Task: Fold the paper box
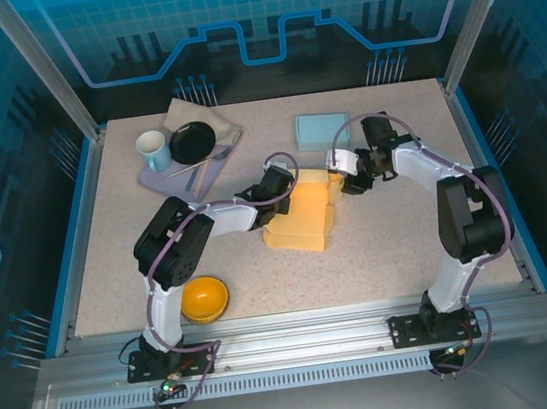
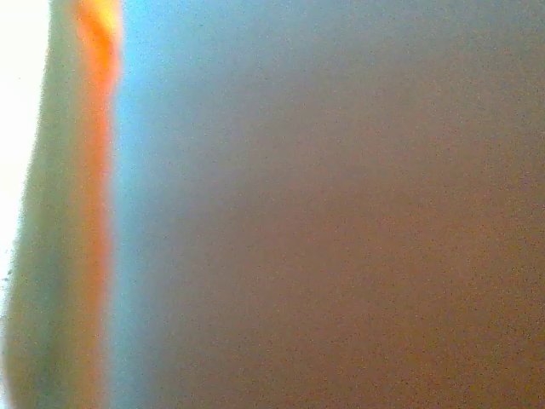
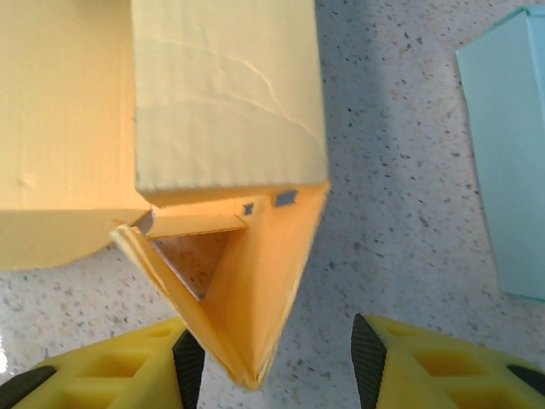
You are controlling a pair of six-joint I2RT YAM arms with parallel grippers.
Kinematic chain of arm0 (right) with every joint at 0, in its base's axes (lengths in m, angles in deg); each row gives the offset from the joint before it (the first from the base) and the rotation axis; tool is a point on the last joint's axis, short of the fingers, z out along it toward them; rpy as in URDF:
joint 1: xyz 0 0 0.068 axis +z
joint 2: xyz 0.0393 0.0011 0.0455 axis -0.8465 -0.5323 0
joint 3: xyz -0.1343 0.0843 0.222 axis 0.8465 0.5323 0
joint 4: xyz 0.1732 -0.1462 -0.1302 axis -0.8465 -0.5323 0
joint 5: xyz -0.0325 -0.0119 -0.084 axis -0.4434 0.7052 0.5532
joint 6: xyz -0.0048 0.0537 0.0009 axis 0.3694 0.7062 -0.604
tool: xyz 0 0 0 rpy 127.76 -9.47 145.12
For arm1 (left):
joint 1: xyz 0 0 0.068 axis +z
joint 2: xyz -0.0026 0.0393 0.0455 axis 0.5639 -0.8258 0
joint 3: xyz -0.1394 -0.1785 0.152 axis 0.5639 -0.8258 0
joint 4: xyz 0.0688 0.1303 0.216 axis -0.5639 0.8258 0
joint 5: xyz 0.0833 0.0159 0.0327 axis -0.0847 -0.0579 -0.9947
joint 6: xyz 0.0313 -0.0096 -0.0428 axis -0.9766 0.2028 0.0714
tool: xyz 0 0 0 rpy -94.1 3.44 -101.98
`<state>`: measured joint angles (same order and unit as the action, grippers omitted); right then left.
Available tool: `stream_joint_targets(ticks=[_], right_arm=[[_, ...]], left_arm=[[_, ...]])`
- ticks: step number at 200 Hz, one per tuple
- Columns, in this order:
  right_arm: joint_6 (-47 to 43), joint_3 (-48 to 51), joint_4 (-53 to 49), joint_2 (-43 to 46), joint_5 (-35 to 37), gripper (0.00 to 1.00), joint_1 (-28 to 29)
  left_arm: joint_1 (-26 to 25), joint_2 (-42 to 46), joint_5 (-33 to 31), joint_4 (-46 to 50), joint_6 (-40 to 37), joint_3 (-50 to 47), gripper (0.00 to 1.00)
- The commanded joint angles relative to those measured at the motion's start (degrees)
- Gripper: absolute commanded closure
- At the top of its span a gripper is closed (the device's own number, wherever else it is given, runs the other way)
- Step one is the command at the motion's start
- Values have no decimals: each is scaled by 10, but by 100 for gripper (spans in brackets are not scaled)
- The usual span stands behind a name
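Note:
The yellow paper box lies partly folded in the middle of the table. In the right wrist view its pale top panel sits above a pointed orange flap that sticks out toward me. My right gripper is open at the box's right end, and the flap's tip lies between its fingers, close to the left one. From above, that right gripper meets the box's right side. My left gripper presses against the box's upper left edge. Its wrist view is a close blur, so its jaws stay hidden.
A pale teal sheet lies behind the box, left of my right gripper. At the back left a mat carries a light-blue cup, a black plate and utensils. An orange bowl sits front left.

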<state>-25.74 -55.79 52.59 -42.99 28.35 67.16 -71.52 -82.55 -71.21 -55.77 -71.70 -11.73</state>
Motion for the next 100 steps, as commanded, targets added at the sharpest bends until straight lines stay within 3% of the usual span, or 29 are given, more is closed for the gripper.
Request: stream_joint_targets(ticks=[1,100], right_arm=[[30,0,9,1,-37,49,10],[105,16,68,17,-13,49,41]], left_arm=[[-3,-34,-1,77,-17,-6,98],[-2,-36,-2,83,-17,0,98]])
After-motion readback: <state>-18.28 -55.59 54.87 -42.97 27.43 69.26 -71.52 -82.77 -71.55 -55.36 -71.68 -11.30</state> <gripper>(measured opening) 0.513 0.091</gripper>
